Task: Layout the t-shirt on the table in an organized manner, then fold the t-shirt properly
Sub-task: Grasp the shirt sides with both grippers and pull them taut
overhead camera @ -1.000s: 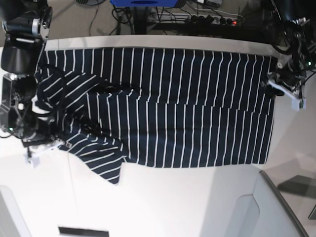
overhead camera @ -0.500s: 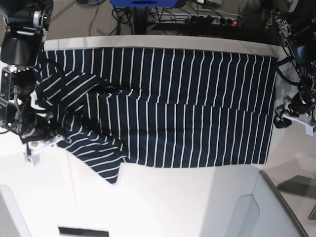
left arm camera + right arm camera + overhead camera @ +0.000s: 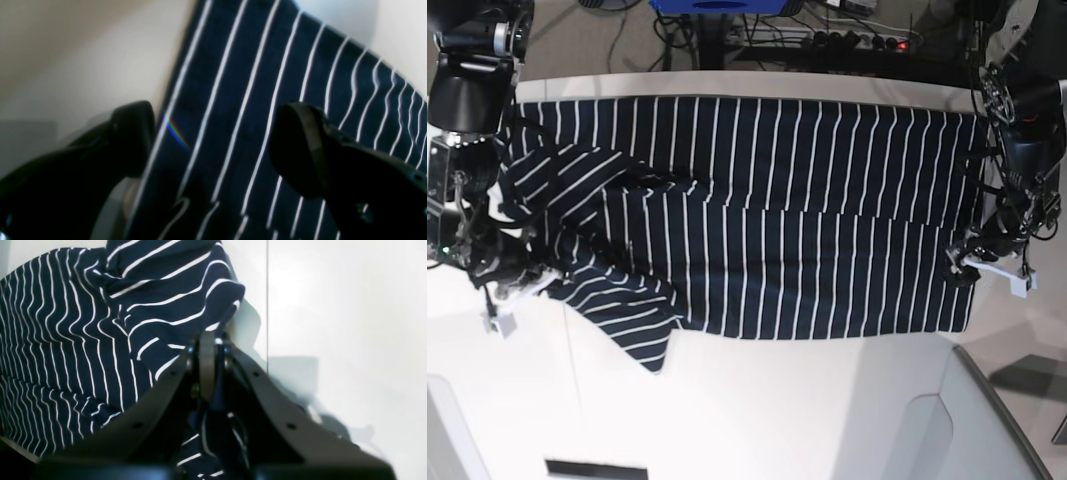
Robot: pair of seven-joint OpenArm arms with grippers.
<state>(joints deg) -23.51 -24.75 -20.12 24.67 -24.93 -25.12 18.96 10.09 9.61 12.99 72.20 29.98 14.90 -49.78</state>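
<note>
i see the left gripper (image 3: 213, 146) wide open over the t-shirt (image 3: 767, 215) hem; right gripper (image 3: 211, 350) pinching a sleeve fold above the table (image 3: 777, 410).

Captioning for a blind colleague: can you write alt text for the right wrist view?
The right hand is shut on a bunched fold of the t-shirt, dark navy with thin white stripes. White table fills the right side, crossed by a thin seam.

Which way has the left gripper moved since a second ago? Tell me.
Yes. The left gripper has moved toward the near side, down along the t-shirt's hem edge, and now sits by its near corner, jaws open.
</note>
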